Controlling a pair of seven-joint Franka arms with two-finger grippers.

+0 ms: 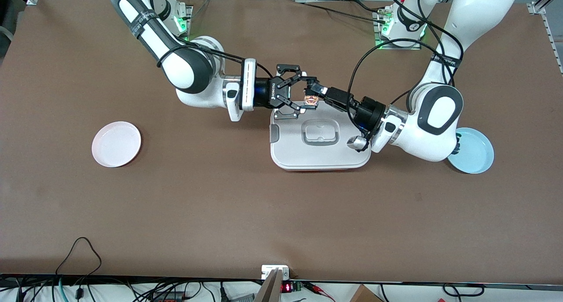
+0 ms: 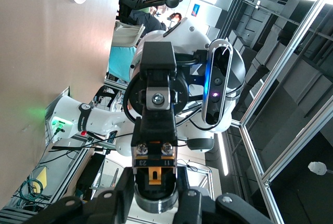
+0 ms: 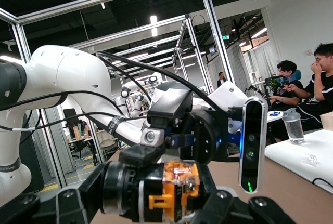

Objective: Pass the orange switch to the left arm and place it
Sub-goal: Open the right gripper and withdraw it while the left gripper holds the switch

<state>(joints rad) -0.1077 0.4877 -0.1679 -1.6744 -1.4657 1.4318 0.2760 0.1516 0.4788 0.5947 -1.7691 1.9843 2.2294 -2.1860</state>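
Up over the box's point(image 1: 319, 154) edge nearest the robot bases, the two grippers meet nose to nose, with the orange switch point(image 1: 311, 100) right between them. The left gripper point(image 1: 313, 92) comes in from the left arm's end of the table and is pinched on the switch. The right gripper point(image 1: 295, 93) faces it from its own end, fingers drawn in around the same part, so both seem to have it. Over on the table a pink plate point(image 1: 116, 143) sits toward the right arm's end and a blue plate point(image 1: 474, 151) toward the left arm's end.
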